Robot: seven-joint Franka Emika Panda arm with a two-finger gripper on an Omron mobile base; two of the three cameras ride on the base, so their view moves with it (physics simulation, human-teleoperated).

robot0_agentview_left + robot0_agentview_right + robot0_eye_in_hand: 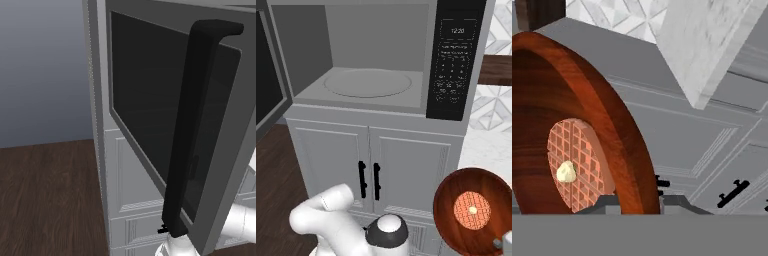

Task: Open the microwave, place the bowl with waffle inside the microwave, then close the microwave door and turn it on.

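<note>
The microwave (376,45) stands open, its grey cavity and round turntable (367,82) bare. The microwave door (150,100) is swung wide to the left, with its thick black handle (192,125) close in front of the left base camera; its dark edge (266,75) also shows in the right base view. A reddish-brown bowl (448,220) holding a round waffle (472,210) hangs low at the right, below the control panel (456,60). My gripper (503,245) is shut on its rim. In the hand view the bowl (542,100) stands on edge, its rim between my gripper (637,205) fingers, with the waffle (577,170) inside.
Grey cabinet doors with small black handles (369,180) sit under the microwave. A marble counter (488,145) runs to the right. Dark wood floor (45,195) lies left of the open door. My arm's elbow (331,212) bends low in front of the cabinets.
</note>
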